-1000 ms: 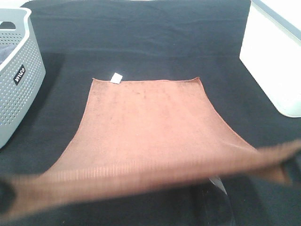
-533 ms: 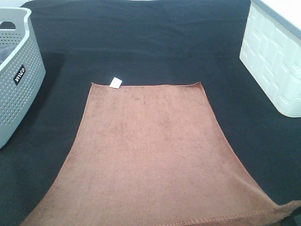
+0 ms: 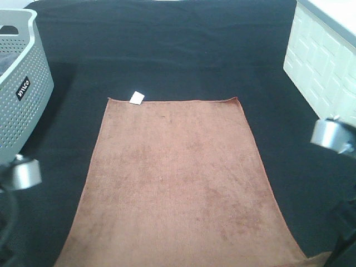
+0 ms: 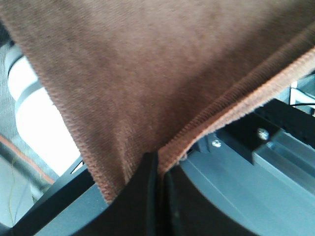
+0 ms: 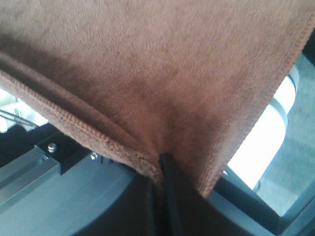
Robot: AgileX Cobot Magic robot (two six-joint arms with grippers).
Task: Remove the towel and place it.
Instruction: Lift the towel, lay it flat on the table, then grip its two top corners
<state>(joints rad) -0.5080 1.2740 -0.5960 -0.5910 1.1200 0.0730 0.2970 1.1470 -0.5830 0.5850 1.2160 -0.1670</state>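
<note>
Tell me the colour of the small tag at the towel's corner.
The tag is white, on the brown towel; clearest in the exterior high view.

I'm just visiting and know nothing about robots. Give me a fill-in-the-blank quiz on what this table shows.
The towel lies on a ____ cloth.
The small tag at its far corner is ____.
The perforated basket is ____.
The left gripper and right gripper are each shut on a corner of the ____.
Missing words: black; white; grey; towel.
</note>
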